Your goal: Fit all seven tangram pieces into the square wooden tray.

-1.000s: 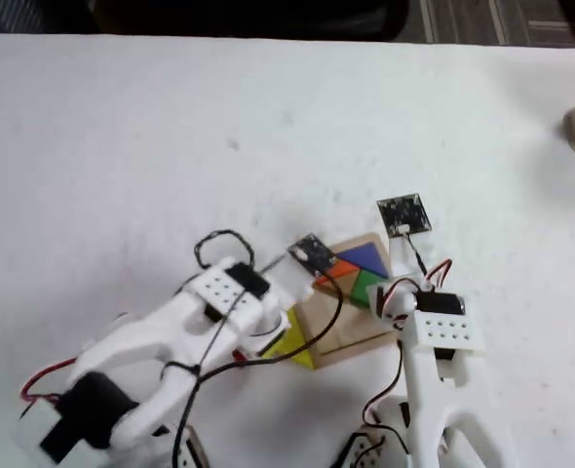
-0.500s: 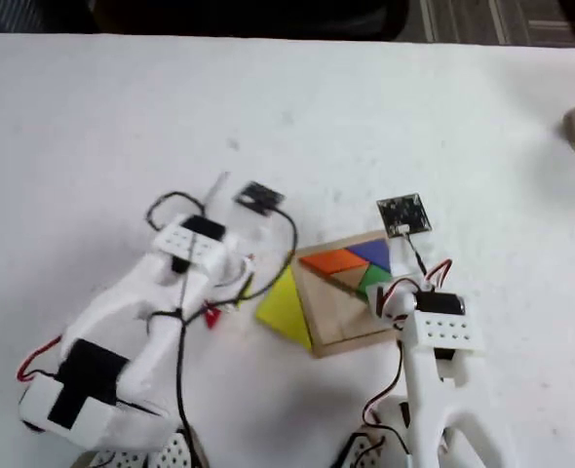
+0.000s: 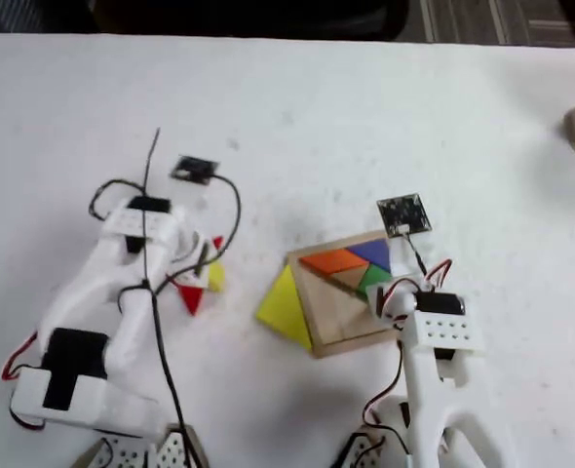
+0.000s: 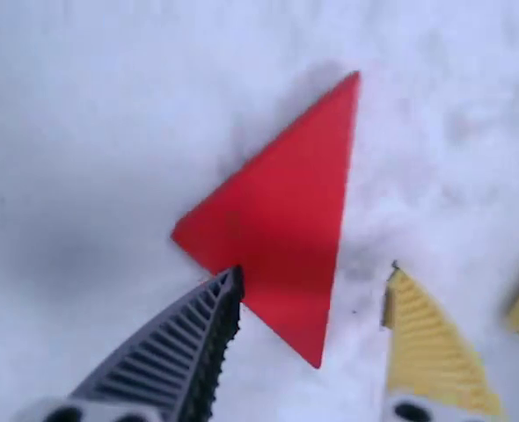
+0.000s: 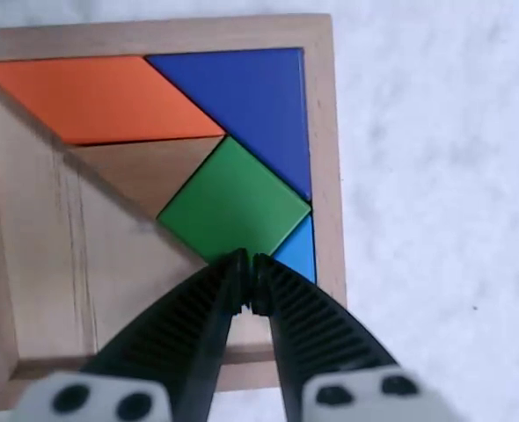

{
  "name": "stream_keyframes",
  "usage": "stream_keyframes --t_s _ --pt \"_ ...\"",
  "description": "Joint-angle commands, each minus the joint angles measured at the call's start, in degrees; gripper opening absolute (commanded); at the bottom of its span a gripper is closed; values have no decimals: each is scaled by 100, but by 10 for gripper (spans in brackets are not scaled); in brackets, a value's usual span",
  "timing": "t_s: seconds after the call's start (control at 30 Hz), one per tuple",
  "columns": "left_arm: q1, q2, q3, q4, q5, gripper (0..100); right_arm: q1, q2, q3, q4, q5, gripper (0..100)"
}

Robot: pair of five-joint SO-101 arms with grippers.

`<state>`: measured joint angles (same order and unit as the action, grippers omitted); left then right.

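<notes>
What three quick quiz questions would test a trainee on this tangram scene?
1. True or false: the large yellow triangle lies inside the tray.
2. Which piece lies below the left gripper? A purple square; B red triangle; C white circle.
3. Fill in: the right gripper, above the tray, is ___ (open or shut).
Key: 1 false, it lies on the table beside the tray; 2 B; 3 shut.
</notes>
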<state>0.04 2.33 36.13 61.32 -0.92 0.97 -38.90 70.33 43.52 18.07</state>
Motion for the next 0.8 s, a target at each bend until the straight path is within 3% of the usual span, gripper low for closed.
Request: stream_keyframes --t_s 0.0,0.13,0.27,0.57,0.77 --pt "-488 92 -176 -422 -290 319 40 -145 -70 -75 53 18" --pt "-664 145 -132 -1037 -791 295 40 -145 -62 -75 53 18" --pt "-629 145 -123 -1108 -1160 303 40 -145 -62 -75 53 18" --pt "-602 136 -132 -1811 -1187 308 22 -145 -53 -75 53 18" --pt "-690 136 -158 -1996 -1152 398 13 -145 -53 -84 53 18"
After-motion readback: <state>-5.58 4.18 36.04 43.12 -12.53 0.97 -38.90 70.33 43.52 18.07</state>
